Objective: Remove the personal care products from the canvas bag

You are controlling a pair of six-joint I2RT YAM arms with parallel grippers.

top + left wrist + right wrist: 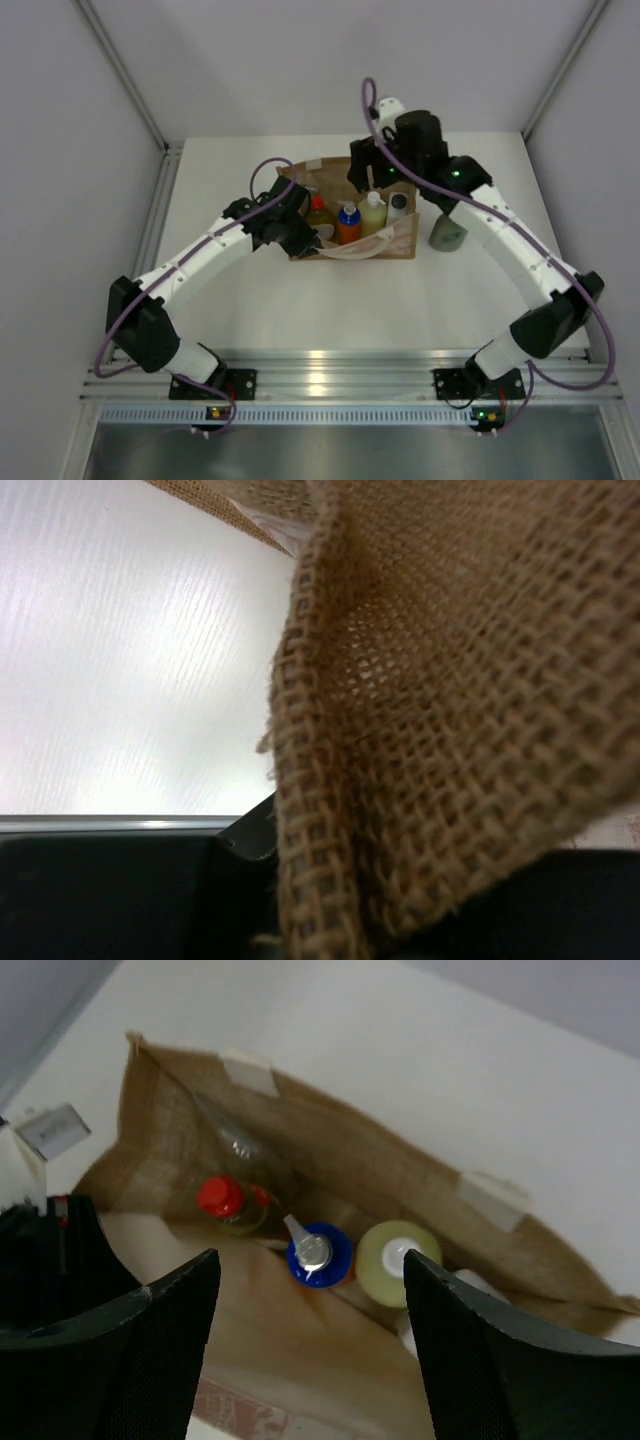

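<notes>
The left gripper [305, 235] is pinched shut on the canvas bag [380, 1160], apparently on its front wall. The right gripper [310, 1260] hovers above the bag, jaws wide and empty. Inside the bag, the red-capped bottle [220, 1197], blue-capped bottle [318, 1253] and pale-green bottle [397, 1250] crowd together. Descend straight onto one cap, clear of the bag's walls. The grey-green bottle [447, 232] stands right of the bag, with bare table [300, 300] in front.

- Setting: robot test cell in a lab.
- Enclosure: plain grey walls [60, 150], metal corner posts [125, 75].
- Work surface: white table [330, 310].
- Fixtures: left arm [200, 255] and right arm [520, 250] bolted to an aluminium rail [340, 385]; purple cables [365, 95].
</notes>
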